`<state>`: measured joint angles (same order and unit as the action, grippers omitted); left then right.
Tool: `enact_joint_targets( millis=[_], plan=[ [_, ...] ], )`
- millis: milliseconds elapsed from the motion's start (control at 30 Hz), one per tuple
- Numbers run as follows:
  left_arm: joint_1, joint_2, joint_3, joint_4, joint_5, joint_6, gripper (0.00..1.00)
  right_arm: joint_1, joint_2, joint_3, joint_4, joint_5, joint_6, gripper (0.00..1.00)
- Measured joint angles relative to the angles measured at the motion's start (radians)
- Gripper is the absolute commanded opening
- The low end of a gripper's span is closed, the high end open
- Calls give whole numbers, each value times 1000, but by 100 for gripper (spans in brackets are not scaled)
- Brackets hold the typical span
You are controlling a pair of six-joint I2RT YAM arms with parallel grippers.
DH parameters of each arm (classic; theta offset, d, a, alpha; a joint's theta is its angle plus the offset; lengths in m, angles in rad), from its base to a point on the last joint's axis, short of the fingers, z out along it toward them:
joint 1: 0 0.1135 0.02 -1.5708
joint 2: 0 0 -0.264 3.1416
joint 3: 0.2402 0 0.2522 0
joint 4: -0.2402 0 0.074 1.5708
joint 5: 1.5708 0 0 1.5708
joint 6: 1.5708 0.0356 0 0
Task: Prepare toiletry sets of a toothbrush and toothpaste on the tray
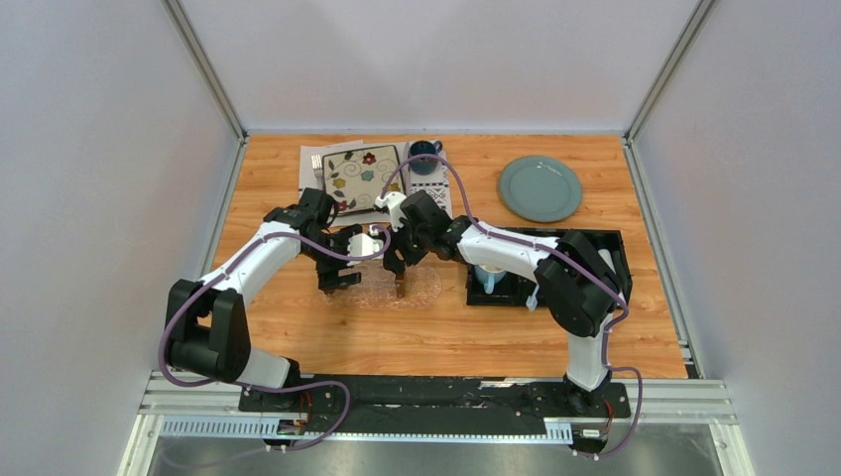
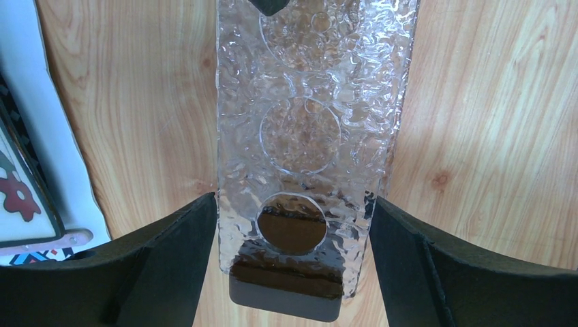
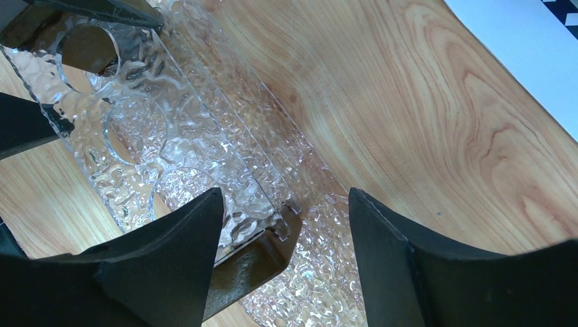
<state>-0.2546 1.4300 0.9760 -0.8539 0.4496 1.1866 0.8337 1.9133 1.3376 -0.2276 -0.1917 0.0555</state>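
The clear textured tray (image 2: 300, 129) with round holes and dark brown wooden end pieces (image 2: 283, 293) lies between both grippers at the table's centre (image 1: 369, 286). My left gripper (image 2: 294, 204) straddles its near end, both fingers pressed flush against the tray's long sides, so it is shut on the tray. My right gripper (image 3: 285, 197) stands open at the other end (image 3: 252, 262); the wooden piece touches its left finger (image 3: 170, 259), with a wide gap to the right finger. That end sits over the clear oval mat (image 3: 320, 272). Toothbrush and tubes are out of view.
A patterned square plate (image 1: 362, 178) on white cloth and a dark mug (image 1: 424, 154) stand behind the grippers. A grey-green round plate (image 1: 540, 188) lies at the back right. The black organizer (image 1: 600, 253) holds a light blue mug (image 1: 488, 280) under the right arm.
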Motion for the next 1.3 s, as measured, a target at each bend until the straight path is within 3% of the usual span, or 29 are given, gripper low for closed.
enact_joint_targets(
  millis=[533, 767, 1300],
  plan=[
    [0, -24, 12, -54, 1, 9, 89, 13, 0, 8, -16, 9, -11, 70],
    [0, -39, 12, -75, 0, 12, 89, 25, 0, 10, -26, 23, -24, 80],
    [0, -52, 20, -79, -15, 12, 89, 29, -6, 60, -103, 29, -34, 86]
  ],
)
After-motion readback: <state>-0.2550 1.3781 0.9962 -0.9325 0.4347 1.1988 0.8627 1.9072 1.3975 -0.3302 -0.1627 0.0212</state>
